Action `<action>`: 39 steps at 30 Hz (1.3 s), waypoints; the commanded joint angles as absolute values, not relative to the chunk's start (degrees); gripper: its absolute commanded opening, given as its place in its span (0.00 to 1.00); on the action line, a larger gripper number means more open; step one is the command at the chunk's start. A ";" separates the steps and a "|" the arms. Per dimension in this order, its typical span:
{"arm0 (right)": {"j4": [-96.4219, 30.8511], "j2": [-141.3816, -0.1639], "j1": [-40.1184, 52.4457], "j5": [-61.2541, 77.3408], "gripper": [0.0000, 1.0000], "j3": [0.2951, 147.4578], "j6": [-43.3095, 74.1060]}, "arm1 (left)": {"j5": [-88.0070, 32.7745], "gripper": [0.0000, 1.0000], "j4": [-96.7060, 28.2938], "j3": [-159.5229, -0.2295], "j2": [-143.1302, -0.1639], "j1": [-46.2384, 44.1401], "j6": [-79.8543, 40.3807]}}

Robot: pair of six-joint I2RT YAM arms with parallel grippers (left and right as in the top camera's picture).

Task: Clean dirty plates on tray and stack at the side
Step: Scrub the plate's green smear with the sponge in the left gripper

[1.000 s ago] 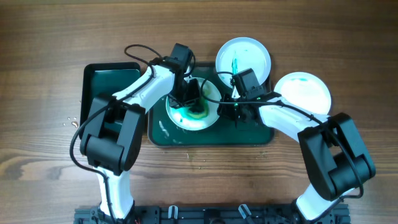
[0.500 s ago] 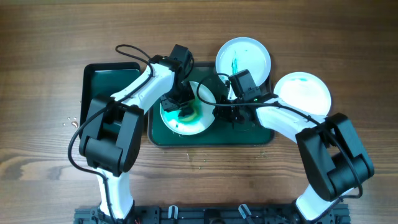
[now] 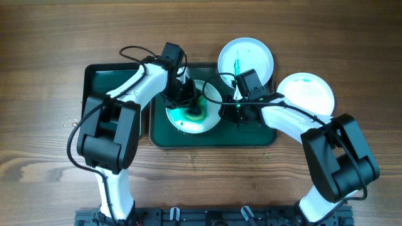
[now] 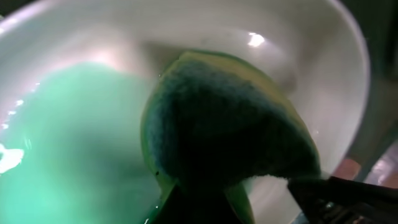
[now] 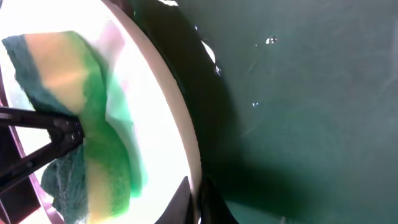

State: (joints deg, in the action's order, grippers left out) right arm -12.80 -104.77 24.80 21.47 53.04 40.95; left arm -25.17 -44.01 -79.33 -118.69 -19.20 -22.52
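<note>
Left pincer (image 3: 188,100): clenching a sponge (image 3: 198,112) and pressing it onto the plate (image 3: 179,122) directly beneath it.
Right pincer (image 3: 231,110): clenching that plate's rim on the side facing away from the left pincer.
Plate: lying in the tray (image 3: 251,135) between the two pincers, with teal-green liquid pooling across its middle.
Sponge: showing yellow foam and a dark scouring face, and soaking up green.
Streaked plate (image 3: 245,59): sitting just beyond the right pincer, overlapping the tray's far edge.
Smeared plate (image 3: 306,94): resting on the tabletop (image 3: 50,37), out to the right pincer's right.
Small tray (image 3: 103,78): lying out to the left pincer's left.
</note>
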 commanded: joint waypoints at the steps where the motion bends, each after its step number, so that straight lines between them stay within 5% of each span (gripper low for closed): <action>1: -13.10 -105.45 24.95 19.40 0.04 52.93 40.45 | -27.40 0.04 -39.51 -78.11 -121.40 -19.14 -19.92; 14: -13.10 -105.45 24.95 19.38 0.04 52.93 40.38 | 4.82 0.04 -46.41 -78.13 -121.40 -15.20 -28.08; 24: -12.84 -105.45 24.95 19.35 0.04 52.93 40.45 | 1.63 0.04 -55.11 -78.13 -121.38 -17.50 -32.08; 32: -12.91 -105.45 24.95 19.38 0.04 52.93 40.42 | -35.24 0.04 -50.89 -78.13 -121.38 -17.65 -5.30; 39: -12.88 -105.45 24.95 19.38 0.04 52.93 40.45 | -26.63 0.04 -47.51 -80.38 -121.38 -16.03 -7.40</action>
State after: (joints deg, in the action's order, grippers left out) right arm -12.64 -104.77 24.95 21.96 53.32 40.88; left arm -28.77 -48.03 -79.50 -119.31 -16.21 -9.08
